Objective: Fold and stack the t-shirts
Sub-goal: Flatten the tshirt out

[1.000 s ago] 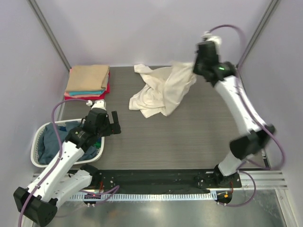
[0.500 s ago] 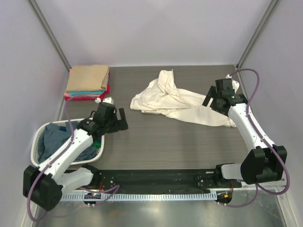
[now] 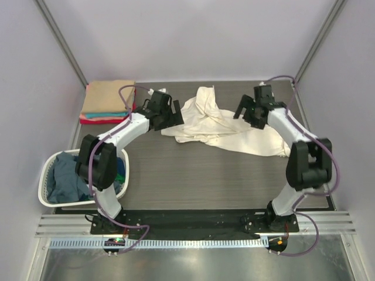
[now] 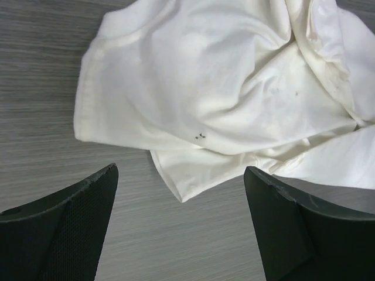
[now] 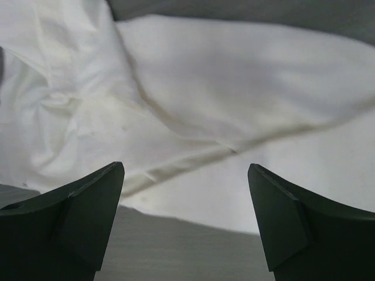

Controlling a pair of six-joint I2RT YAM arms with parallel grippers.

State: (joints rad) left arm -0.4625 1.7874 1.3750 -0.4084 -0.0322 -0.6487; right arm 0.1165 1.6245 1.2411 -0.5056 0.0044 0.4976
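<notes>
Two claws are held wide open over the surface (image 3: 193, 175), and nothing is gripped by either. The left claw (image 4: 180, 171) is poised above one edge of the cream shirt (image 3: 225, 129). In its wrist view a corner of the cloth is seen between the spread fingers, just ahead of the tips, with bare surface under the fingers themselves. The right claw (image 5: 186, 168) is poised at the opposite side of the same shirt. Cloth is spread ahead of and between its fingers, and a long crease is seen running across it. Neither claw touches the cloth.

The shirt is spread crumpled and unfolded between the two claws, bunched toward the left claw and drawn out flatter toward the right one. Well off to the left claw's outer side, away from the cream shirt, three folded shirts are piled: a tan shirt (image 3: 108, 95) on top, a teal shirt (image 3: 105, 115) under it, a red shirt (image 3: 132, 109) at the bottom. Behind the left claw, toward the arm bases, a basket (image 3: 44, 186) is set, and a blue shirt (image 3: 61, 178) and a green shirt (image 3: 120, 174) are heaped in it.
</notes>
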